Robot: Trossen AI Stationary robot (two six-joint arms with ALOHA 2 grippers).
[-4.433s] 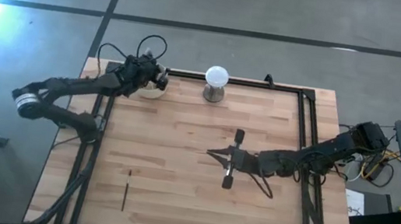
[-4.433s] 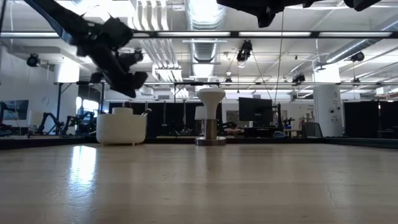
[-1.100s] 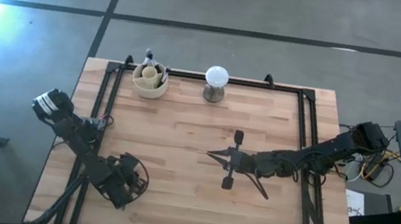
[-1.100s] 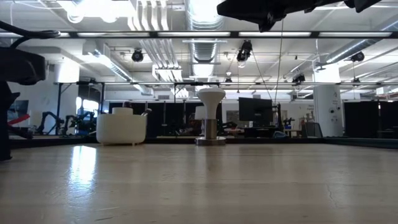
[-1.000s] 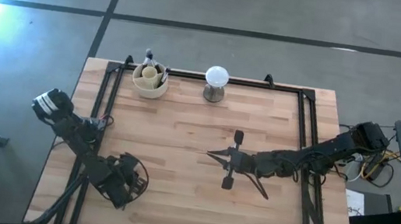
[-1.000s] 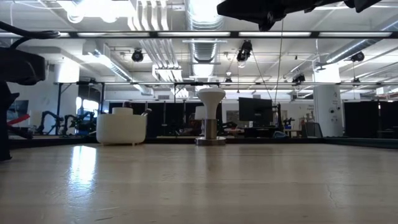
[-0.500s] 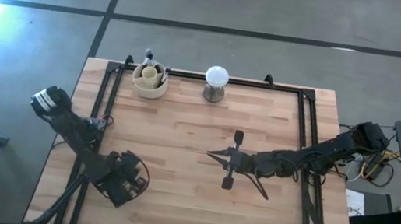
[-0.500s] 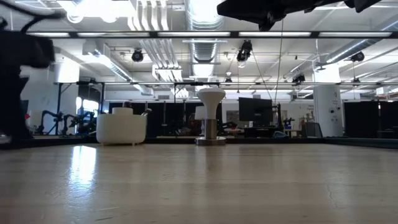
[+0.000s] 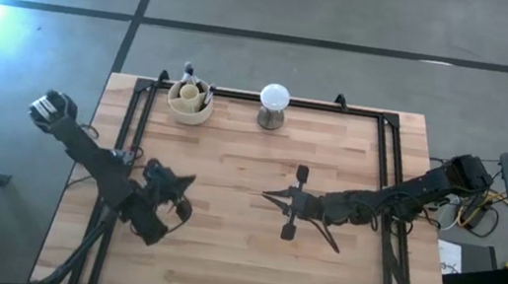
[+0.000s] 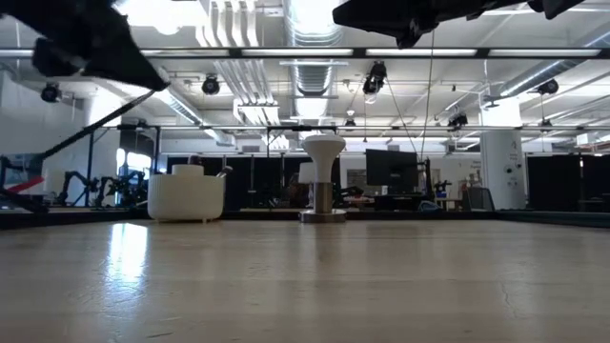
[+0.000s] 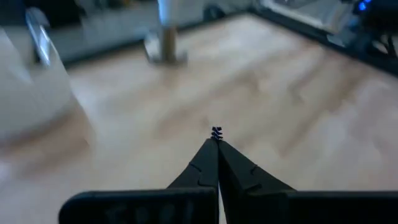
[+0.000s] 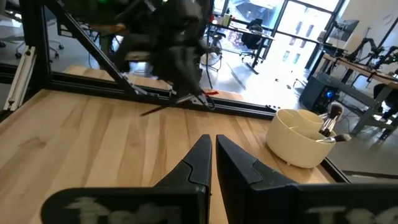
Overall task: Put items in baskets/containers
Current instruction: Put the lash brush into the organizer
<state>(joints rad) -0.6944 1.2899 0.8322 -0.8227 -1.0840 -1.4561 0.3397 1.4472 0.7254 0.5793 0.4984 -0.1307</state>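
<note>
Cream cup [image 9: 190, 101] sits at the tabletop's [image 9: 237, 259] upper left, brushes [image 12: 329, 121] already inside. Left hand [image 9: 178, 183], lower left, pinches a thin brush [image 12: 171, 106] near one end; it could swing and slip. Right hand [image 9: 271, 197] waits mid-frame, closed, empty.

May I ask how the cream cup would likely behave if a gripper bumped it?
The cream cup is squat and wide, so it would probably slide, not tip. It looks light, so the left gripper, shut on a brush at the table's left, might shift it. Its loose brushes would likely rattle. The right gripper idles mid-table.
</note>
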